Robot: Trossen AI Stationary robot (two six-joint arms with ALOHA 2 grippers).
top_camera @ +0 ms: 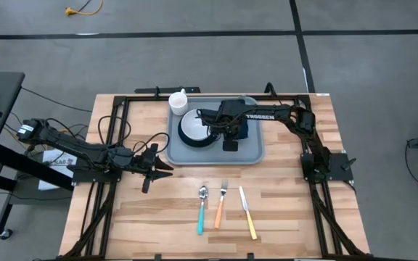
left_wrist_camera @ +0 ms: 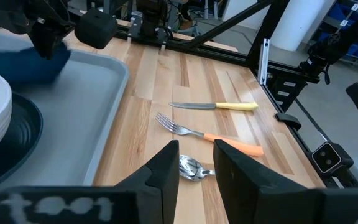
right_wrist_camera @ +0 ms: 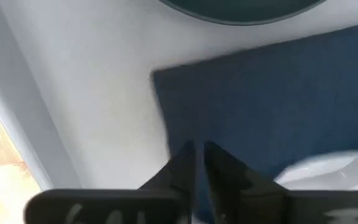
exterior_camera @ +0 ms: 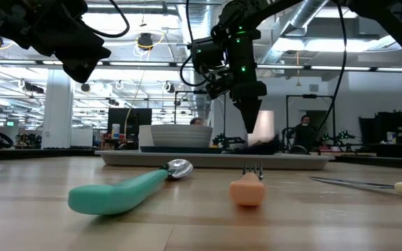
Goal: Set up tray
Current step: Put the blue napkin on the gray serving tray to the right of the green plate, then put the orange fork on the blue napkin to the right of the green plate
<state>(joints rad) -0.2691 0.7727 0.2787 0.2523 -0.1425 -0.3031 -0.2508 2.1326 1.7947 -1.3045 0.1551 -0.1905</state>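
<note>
Tray, grey-blue, at the table's far middle.
Holds bowl and navy napkin; right gripper still has hold of the napkin, fingers barely parted. Left gripper beside the tray, fingers apart, empty.

Bright overhead lighting (soft shadows); right wrist view blurred.

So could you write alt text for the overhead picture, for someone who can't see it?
Seen from above, the right gripper holds a navy napkin on a grey-blue tray that also holds a white bowl on a dark plate and a white cup. The left gripper waits beside the tray; spoon, fork and knife lie on the wooden table.
</note>
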